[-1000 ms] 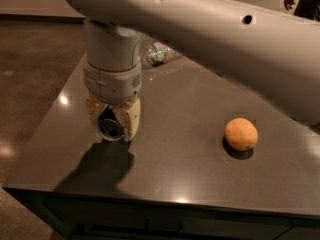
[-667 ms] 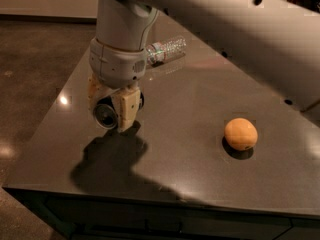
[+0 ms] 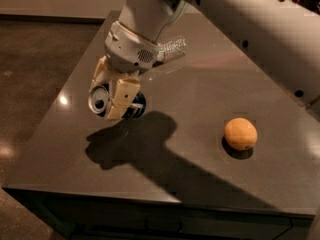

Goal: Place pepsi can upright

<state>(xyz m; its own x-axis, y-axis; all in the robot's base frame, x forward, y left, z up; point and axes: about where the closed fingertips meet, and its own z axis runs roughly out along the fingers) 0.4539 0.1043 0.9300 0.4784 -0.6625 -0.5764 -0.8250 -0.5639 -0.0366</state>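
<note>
The pepsi can (image 3: 134,105) is dark blue with a silver end that faces the camera. It lies on its side between the cream fingers (image 3: 121,98) of my gripper (image 3: 111,95), held above the dark table (image 3: 190,99) at its left part. The gripper is shut on the can. Its shadow falls on the table below and to the right.
An orange (image 3: 240,133) sits on the table at the right. A clear plastic bottle (image 3: 171,49) lies on the table behind the gripper, partly hidden by the wrist. The table's left and front edges are close; dark floor lies to the left.
The gripper with the can has risen off the table and shifted slightly away from the front edge. The orange and the bottle have not moved.
</note>
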